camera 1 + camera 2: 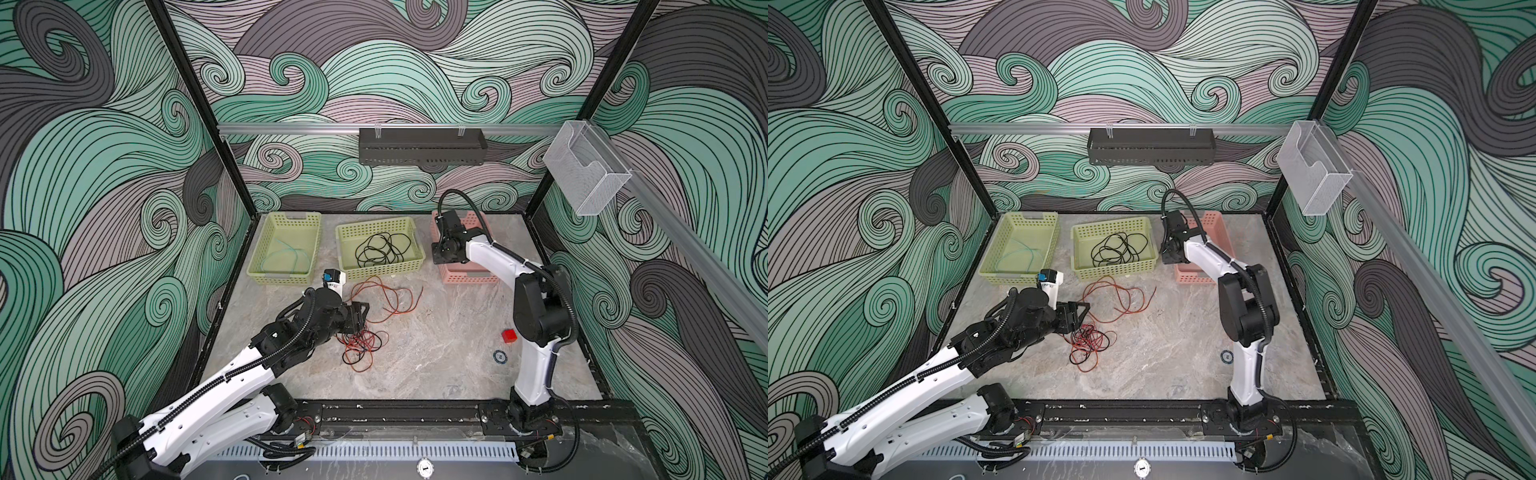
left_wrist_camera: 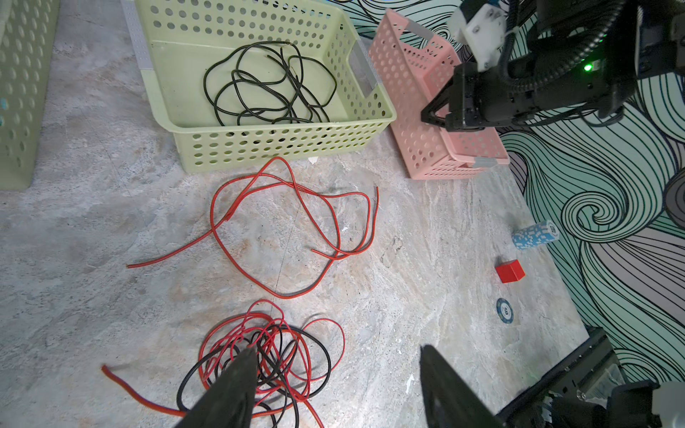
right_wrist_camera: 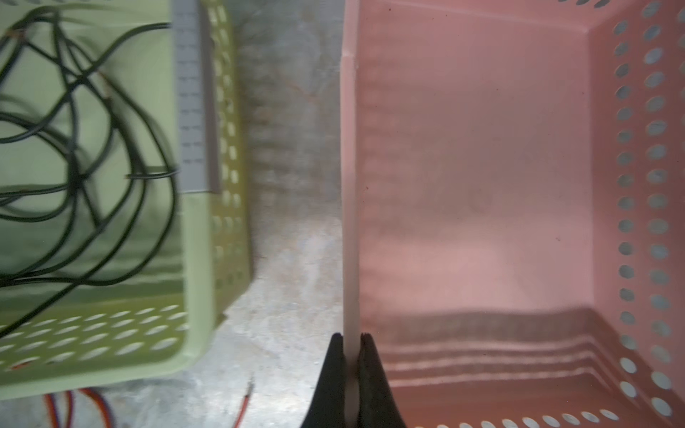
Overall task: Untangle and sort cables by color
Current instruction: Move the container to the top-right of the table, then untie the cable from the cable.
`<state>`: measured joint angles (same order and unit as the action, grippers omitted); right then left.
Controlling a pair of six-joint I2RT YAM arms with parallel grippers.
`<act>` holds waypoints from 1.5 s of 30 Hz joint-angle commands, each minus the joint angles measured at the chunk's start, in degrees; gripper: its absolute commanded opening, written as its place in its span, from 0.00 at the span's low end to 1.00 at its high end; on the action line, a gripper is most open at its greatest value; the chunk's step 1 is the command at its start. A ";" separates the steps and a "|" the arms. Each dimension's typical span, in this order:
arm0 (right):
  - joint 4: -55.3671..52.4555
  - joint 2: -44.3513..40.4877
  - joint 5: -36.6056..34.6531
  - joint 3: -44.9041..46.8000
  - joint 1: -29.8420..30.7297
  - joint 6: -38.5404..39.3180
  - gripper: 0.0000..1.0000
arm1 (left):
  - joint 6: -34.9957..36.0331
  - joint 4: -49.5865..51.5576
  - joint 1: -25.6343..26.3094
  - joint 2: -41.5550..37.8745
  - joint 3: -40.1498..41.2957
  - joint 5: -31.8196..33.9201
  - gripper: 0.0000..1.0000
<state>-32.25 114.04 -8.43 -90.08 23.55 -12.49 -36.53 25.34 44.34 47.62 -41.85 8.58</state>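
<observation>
A tangle of red and black cables [image 2: 267, 352] lies on the marble table [image 1: 436, 374]. My left gripper [image 2: 337, 350] hangs open well above it, one finger over the pile and nothing between the fingers. A loose red cable [image 2: 289, 222] sprawls beyond the tangle. Black cables [image 1: 380, 249] sit in the middle green basket [image 1: 345, 266]. A pale teal cable [image 1: 286, 253] lies in the left green basket [image 1: 259, 272]. My right gripper [image 3: 351, 337] is shut on the left side rim of the pink basket [image 3: 482, 185], whose visible floor is bare.
A red cube [image 1: 509, 336] and a blue poker chip [image 1: 498, 356] lie near the right arm's base. A stack of blue chips [image 2: 535, 235] lies by the right wall. A black tray [image 1: 422, 146] and a clear holder [image 1: 586, 174] hang on the rails.
</observation>
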 commanded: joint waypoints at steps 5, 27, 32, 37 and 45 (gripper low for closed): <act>-4.65 -4.58 3.34 -9.63 2.92 -3.12 0.58 | 1.18 1.33 -0.34 -1.21 -0.35 1.57 0.68; 3.52 -5.82 8.44 14.62 14.25 9.50 0.67 | -10.73 0.11 -0.44 2.40 10.87 10.41 0.68; 6.84 -2.30 12.52 14.20 13.93 11.12 0.53 | -10.86 0.36 -0.41 1.47 10.52 10.49 0.68; 6.94 -4.77 12.40 14.29 14.22 11.00 0.10 | -9.88 1.90 -0.47 1.25 8.99 10.93 0.68; 9.94 -24.18 3.43 19.74 16.52 10.44 0.00 | -9.48 0.42 -0.53 -0.22 8.67 11.50 0.68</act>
<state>-24.91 96.64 -0.84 -71.13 39.31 -1.91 -46.17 25.28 44.27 48.36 -30.92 18.68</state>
